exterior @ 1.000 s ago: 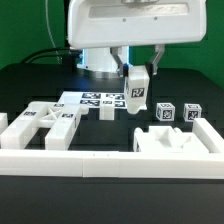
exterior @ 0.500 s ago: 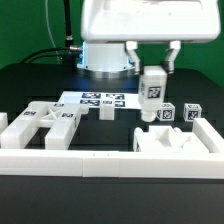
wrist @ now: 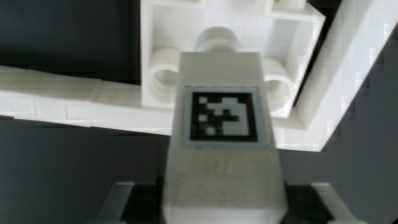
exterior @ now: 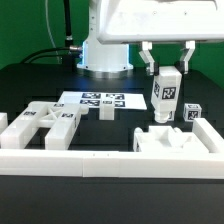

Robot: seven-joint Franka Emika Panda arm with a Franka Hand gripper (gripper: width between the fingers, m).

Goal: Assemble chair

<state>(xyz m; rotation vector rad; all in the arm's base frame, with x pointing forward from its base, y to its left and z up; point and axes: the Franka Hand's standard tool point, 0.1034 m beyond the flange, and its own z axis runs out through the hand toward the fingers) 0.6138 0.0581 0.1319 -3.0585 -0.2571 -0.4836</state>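
My gripper (exterior: 167, 74) is shut on a white chair leg (exterior: 166, 96) that bears a black-and-white tag and hangs upright in the air at the exterior view's right. Directly below and in front of it lies a white cut-out frame part (exterior: 176, 143). A small tagged cube stands just right of the held leg. In the wrist view the held leg (wrist: 222, 110) fills the middle, clamped between both fingers (wrist: 135, 203), with the frame part (wrist: 228, 20) beyond its peg end.
The marker board (exterior: 100, 100) lies flat at the centre back. More white chair parts (exterior: 42, 125) lie at the exterior view's left. A long white border rail (exterior: 70, 161) runs along the front. The arm's base (exterior: 105, 55) stands behind.
The gripper has carried the leg toward the exterior view's right, from beside the marker board to above the frame part. It now hides one of the small tagged cubes.
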